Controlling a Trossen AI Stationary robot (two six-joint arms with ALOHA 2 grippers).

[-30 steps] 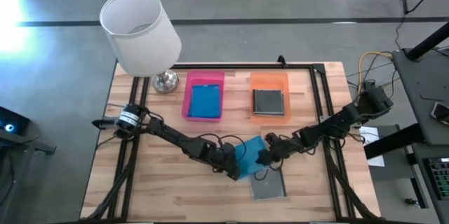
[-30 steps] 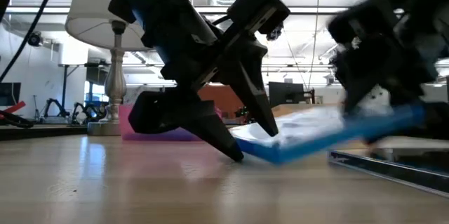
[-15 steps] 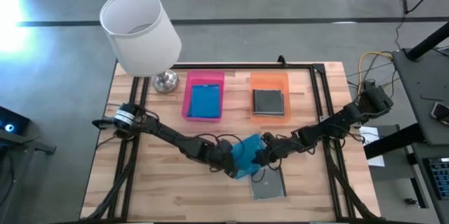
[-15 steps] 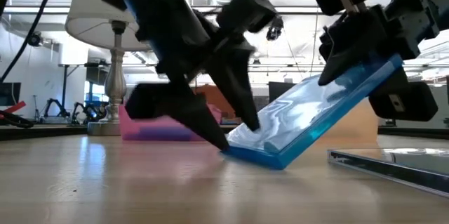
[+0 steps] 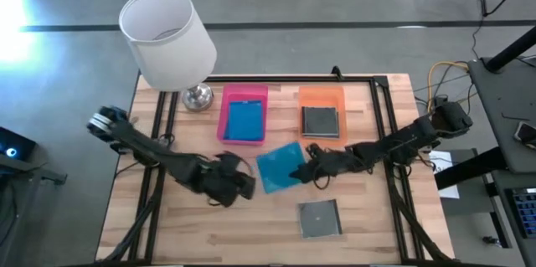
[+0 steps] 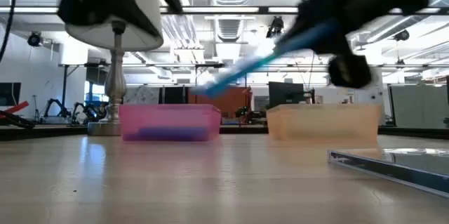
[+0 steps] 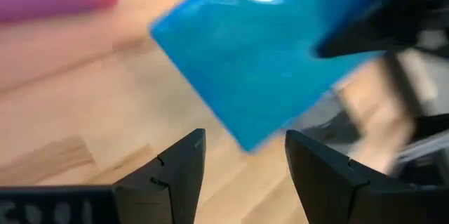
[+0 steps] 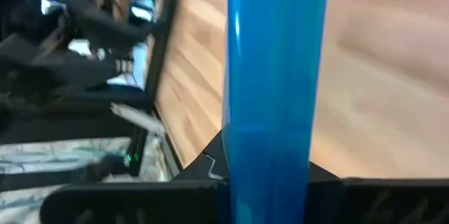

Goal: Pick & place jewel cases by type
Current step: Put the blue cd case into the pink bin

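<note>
Currently, at the left of the worktop (image 5: 167,225) stands a white-shaded lamp (image 5: 166,39). The left pincer (image 5: 243,185) sits left of centre with its fingers (image 7: 179,171) apart and empty. Behind it, the pink tray (image 5: 244,115) contains a blue jewel case (image 5: 244,121). At centre, a second blue jewel case (image 5: 279,166) is raised clear of the worktop and tilted, its lower edge toward the pink tray in the low view; the right pincer (image 5: 303,169) is clamped on its right edge. Further right, the orange tray (image 5: 322,116) holds a grey jewel case (image 5: 320,121). Another grey jewel case (image 5: 320,218) lies flat near the front edge.
</note>
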